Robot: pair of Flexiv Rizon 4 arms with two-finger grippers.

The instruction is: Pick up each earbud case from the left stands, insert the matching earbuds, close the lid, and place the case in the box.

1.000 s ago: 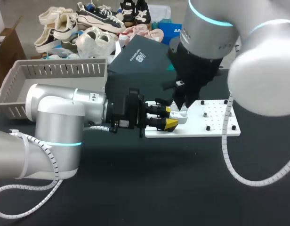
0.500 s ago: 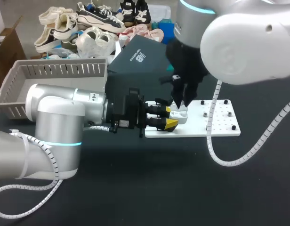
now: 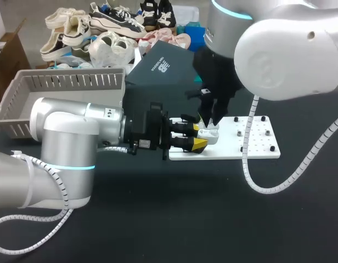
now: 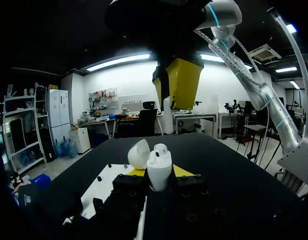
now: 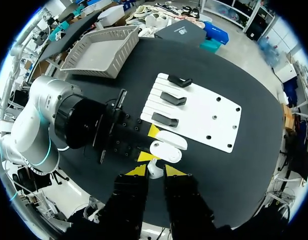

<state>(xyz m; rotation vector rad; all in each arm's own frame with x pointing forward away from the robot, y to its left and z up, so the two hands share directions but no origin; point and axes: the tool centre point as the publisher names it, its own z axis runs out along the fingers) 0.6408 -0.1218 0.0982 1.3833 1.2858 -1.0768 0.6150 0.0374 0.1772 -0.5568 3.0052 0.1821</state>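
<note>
Left tool [image 3: 200, 136] clamped, right tool [image 3: 209, 120] just above.

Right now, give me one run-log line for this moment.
left pincer: shut on earbud case, lid open, seated earbud inside | right pincer: above case, shut on second earbud | stage: inserting

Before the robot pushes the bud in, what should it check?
1. Case gripped: ok. The left jaws pinch the case from both sides.
2. Lid open: ok. The lid is tipped back.
3. Bud held: ok. The right jaws are shut on a bud.
4. Bud above case: ok. The right jaws hang just over the case.
5. Free slot: cannot tell. A second bud already sits in the case.
</note>
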